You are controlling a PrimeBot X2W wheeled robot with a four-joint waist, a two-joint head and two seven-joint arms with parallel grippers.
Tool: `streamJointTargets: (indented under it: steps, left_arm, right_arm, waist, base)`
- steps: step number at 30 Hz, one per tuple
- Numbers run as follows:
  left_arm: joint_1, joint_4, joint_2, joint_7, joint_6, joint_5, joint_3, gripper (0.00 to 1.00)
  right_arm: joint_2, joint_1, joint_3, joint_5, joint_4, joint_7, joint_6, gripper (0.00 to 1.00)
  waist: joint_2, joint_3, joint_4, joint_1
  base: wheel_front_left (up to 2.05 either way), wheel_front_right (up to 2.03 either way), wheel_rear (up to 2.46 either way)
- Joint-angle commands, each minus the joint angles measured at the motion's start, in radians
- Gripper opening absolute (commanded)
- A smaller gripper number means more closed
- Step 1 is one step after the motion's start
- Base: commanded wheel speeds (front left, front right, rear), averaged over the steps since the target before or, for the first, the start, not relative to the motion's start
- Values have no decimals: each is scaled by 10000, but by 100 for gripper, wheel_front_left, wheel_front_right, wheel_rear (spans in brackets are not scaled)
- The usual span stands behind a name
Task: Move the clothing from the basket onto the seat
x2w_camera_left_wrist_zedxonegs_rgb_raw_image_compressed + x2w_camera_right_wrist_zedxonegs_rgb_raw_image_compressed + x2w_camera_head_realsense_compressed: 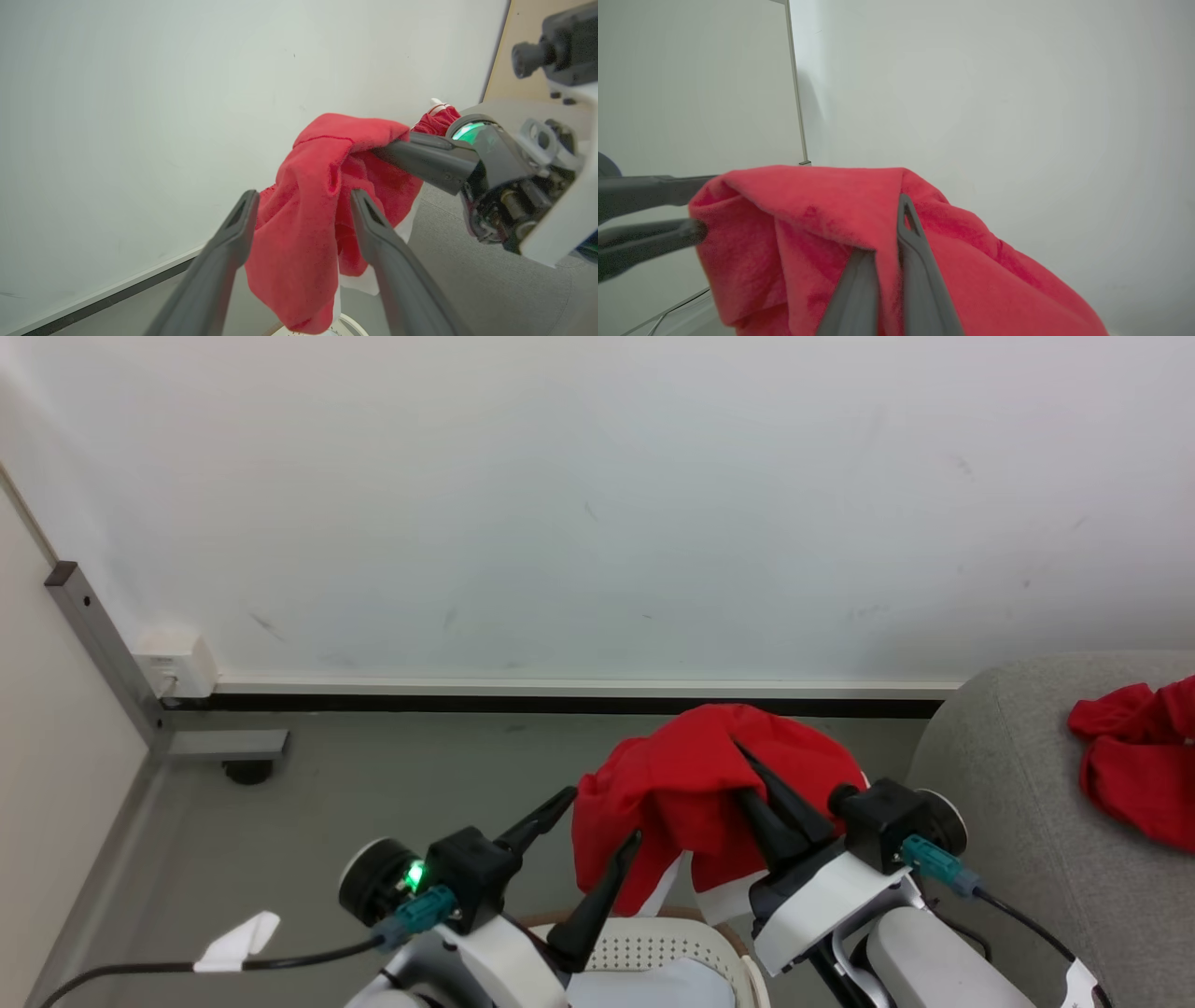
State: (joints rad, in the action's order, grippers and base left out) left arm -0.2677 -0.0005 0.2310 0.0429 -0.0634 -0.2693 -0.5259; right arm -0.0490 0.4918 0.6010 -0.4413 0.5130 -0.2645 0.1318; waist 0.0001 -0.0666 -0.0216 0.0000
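A pale wall is seen across the whole upper half of the head view, with a grey floor spread below it. The seat is found at the right edge, grey and rounded at its corner. At centre frame, a red garment is held up in the air, draped in folds, its white bands hanging just above the basket, which is cut off by the bottom edge. A second red garment is seen lying crumpled on the seat at the far right.

The right gripper is placed at the lower right of centre, and its jaws are clamped together on a fold of the raised cloth; in the right wrist view the fabric is seen pinched between its fingers. The left gripper is set at the lower centre, its jaws spread apart, with the cloth hanging at its fingertips; whether it is touched cannot be told.

A pale pad is seen inside the basket. A small white box is fixed low on the wall at the left.
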Motion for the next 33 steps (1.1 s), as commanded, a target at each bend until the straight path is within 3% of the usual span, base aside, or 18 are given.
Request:
streamJointTargets:
  steps: [1, 8, 16, 26, 27, 33]
  left_arm:
    - [227, 144, -35, -139, 16, 34, -65, 100]
    - [414, 675, -126, -483, 69, -49, -190, 100]
    - [411, 794, -151, -732, 88, -176, -207, 100]
    - [259, 793, -259, -944, 109, -215, -373, 100]
    - [206, 751, -287, -972, 108, -211, -437, 100]
    - [105, 666, -301, -945, 87, -187, -541, 100]
  right_arm:
    - [-29, 187, -227, 104, -60, 2, -22, 0]
    - [-27, 155, -1037, 613, -136, 2, -22, 0]
    - [-27, 33, -1438, 970, -206, 0, -22, 0]
    - [-26, -130, -1796, 1356, -397, 2, -22, 0]
    - [-26, -263, -1932, 1496, -497, 3, -22, 0]
    - [-24, -471, -2277, 1684, -741, 53, -22, 0]
  waist:
    - [-1, 12, -77, 0]
    - [-1, 100, -483, 0]
    - [-1, 305, -1409, 0]
    - [-1, 663, -3231, 0]
    - [-1, 793, -3725, 0]
    - [-1, 1039, -4283, 0]
  base:
    - [0, 0, 0]
    - [0, 0, 0]
    - [0, 0, 0]
    - [0, 0, 0]
    - [0, 0, 0]
    - [0, 0, 0]
